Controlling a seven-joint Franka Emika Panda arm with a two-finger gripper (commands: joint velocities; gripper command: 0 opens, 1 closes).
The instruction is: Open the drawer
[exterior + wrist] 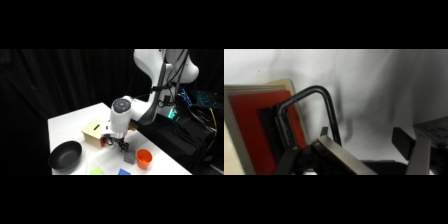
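On white table [65, 125], mid-left, sits pale wooden box [94, 133] w/ slot on top; its red-orange drawer [261, 130] faces the gripper [120, 145], which hangs low just beside box front. Wrist view: black loop handle [316, 107] stands out from drawer front, w/ one metal finger's tip inside the loop, other finger [416, 155] well apart at right — jaws wide, holding nothing. Can't tell if near finger touches handle. Drawer front looks flush w/ box frame. Nearby: black bowl [65, 155] left of box, grey cube [130, 157] & orange cup [144, 158] right of gripper.
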